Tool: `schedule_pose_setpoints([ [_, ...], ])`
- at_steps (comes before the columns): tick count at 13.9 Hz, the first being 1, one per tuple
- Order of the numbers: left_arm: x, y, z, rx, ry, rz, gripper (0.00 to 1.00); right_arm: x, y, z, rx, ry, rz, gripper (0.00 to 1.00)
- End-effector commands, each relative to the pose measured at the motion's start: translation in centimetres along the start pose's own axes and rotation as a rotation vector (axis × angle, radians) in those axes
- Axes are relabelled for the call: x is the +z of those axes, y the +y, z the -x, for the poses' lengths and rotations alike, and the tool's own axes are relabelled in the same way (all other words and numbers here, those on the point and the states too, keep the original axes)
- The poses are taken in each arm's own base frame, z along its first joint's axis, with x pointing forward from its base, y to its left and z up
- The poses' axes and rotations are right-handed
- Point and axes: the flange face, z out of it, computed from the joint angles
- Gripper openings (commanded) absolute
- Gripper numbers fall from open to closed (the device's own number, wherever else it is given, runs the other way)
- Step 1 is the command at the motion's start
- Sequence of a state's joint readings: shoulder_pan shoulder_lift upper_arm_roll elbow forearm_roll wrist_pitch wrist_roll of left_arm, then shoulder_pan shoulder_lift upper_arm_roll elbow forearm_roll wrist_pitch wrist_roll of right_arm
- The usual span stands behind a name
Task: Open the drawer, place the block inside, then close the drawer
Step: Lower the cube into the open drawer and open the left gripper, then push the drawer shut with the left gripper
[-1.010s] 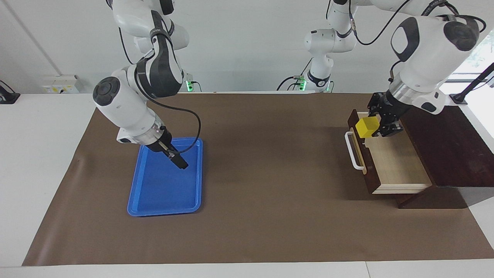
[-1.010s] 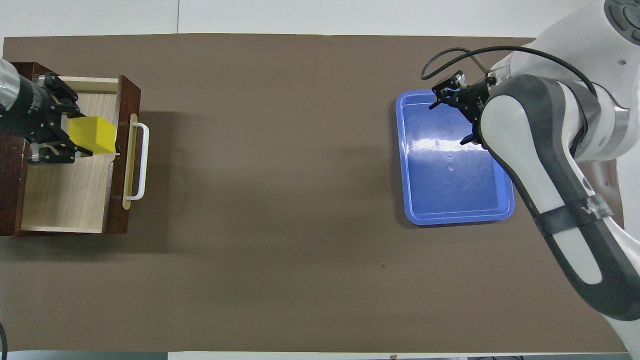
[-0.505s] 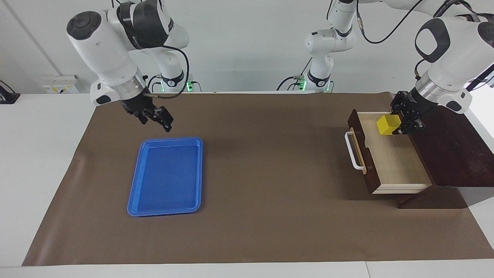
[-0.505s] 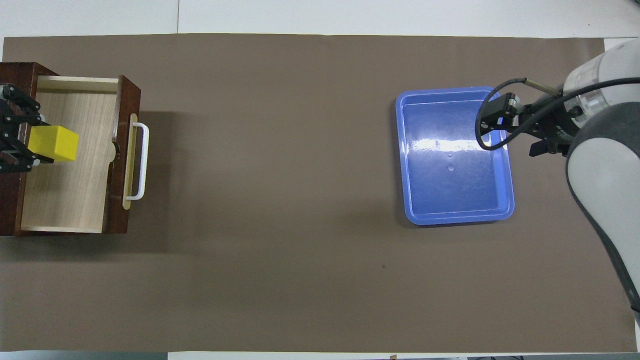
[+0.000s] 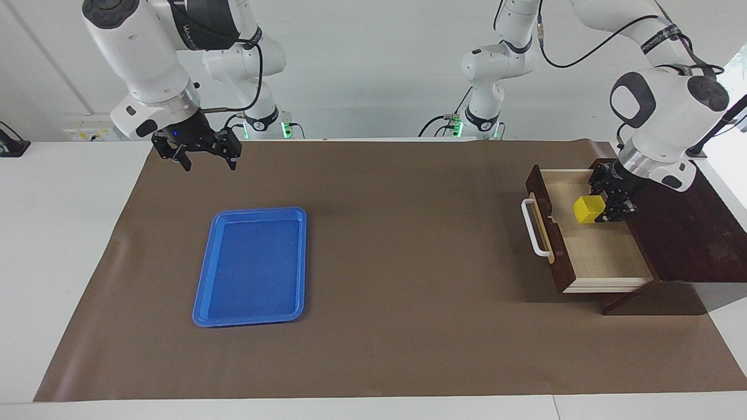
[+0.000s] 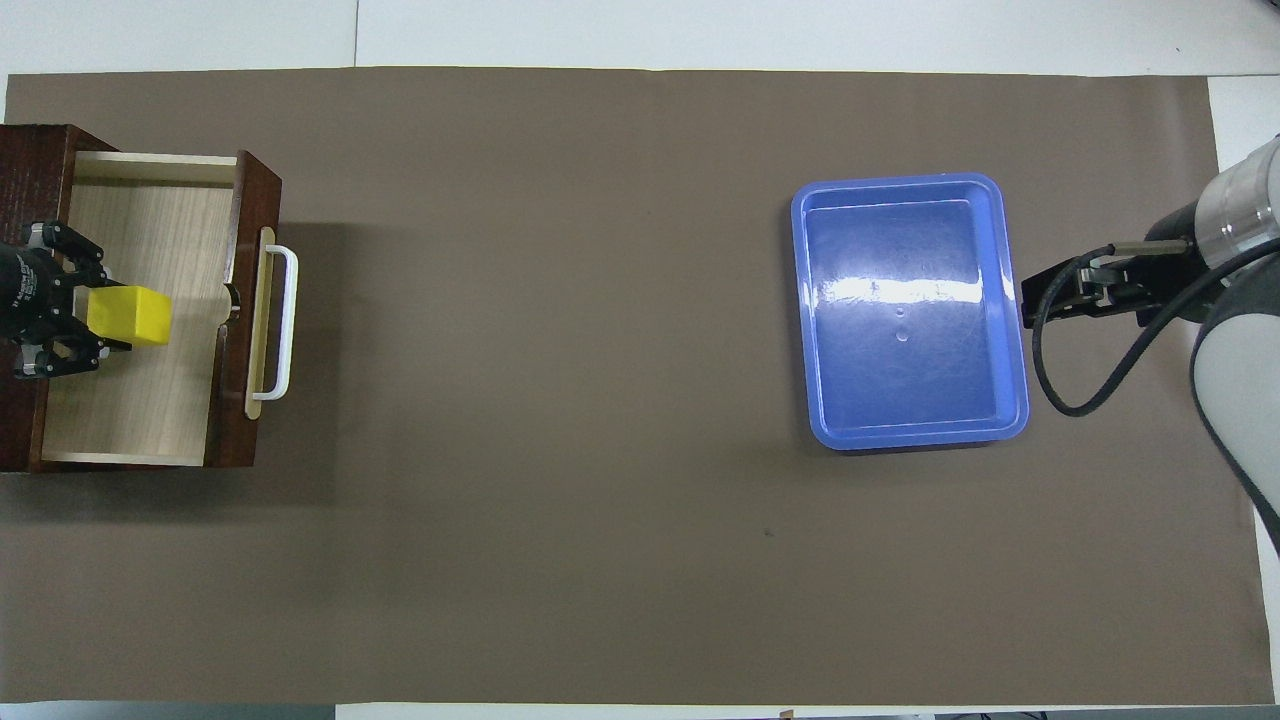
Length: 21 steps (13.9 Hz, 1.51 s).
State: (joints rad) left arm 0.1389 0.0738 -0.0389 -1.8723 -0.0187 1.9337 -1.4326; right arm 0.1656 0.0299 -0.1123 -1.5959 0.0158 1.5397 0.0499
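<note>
In the facing view the drawer (image 5: 589, 245) stands pulled out of its dark wooden box (image 5: 683, 227) at the left arm's end of the worktop (image 5: 408, 262), its white handle (image 5: 532, 228) toward the middle; the left gripper (image 5: 601, 204) has sunk lower into the drawer than half a second ago, its fingers clamped on the yellow block (image 5: 588, 209), which hangs just above the pale floor, and touching cannot be judged; the right gripper (image 5: 198, 153), which a second ago hung low over the blue tray (image 5: 252, 265), has lifted clear and now hovers over bare mat between tray and robots, fingers spread wide and holding nothing. In the overhead view the block (image 6: 128, 315) shows inside the drawer (image 6: 150, 310) against the left gripper (image 6: 90, 320), farther from the handle (image 6: 283, 320) than a second ago; the right gripper (image 6: 1060, 295) has left the tray (image 6: 908, 310) and sits just beside its edge, the tray unmoved.
</note>
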Motion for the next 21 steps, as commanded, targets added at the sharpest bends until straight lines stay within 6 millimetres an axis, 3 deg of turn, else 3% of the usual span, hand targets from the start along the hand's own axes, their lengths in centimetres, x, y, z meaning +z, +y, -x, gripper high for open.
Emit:
schedule_pose_setpoints([
  [1,1.4,-1.7,1.3,-0.01,0.018,0.012,0.0,0.1,3.4,0.8,-0.046,-0.003,0.003,1.0],
  [3,1.5,-1.7,1.0,-0.003,0.019,0.016,0.0,0.6,4.9,1.1,-0.041,-0.016,-0.001,1.0],
  [6,2.1,-2.2,0.9,0.0,0.018,0.004,0.0,0.3,5.0,0.7,-0.032,0.01,0.001,1.0],
  [7,2.4,-2.4,0.9,0.003,0.017,-0.002,0.18,0.2,4.8,0.5,0.014,0.016,-0.003,1.0],
  [8,2.3,-2.4,1.0,0.004,0.017,-0.001,0.64,0.1,4.8,0.5,0.059,0.016,-0.01,1.0],
  [9,2.2,-2.3,1.1,0.006,0.018,0.002,1.0,0.2,4.7,0.4,0.067,0.012,-0.015,1.0],
  [11,1.0,-1.5,1.4,0.007,0.019,0.021,1.0,0.3,4.7,0.4,0.069,0.005,-0.018,1.0],
  [13,-2.3,-0.6,2.5,0.017,0.009,0.038,1.0,0.6,4.6,0.1,0.068,-0.001,-0.019,1.0],
  [15,-4.7,0.6,7.1,0.064,-0.022,0.037,1.0,0.9,4.8,0.4,0.072,-0.005,-0.008,0.99],
  [17,-4.1,0.9,11.9,0.064,-0.019,0.054,1.0,1.0,4.7,0.2,0.071,0.004,-0.003,1.0],
  [19,-0.9,1.2,17.0,0.119,0.0,0.02,1.0,1.3,4.3,0.5,0.065,-0.004,-0.003,1.0],
  [21,1.3,0.8,17.5,0.152,0.044,-0.004,1.0,1.5,4.3,0.5,0.063,-0.01,-0.003,1.0],
])
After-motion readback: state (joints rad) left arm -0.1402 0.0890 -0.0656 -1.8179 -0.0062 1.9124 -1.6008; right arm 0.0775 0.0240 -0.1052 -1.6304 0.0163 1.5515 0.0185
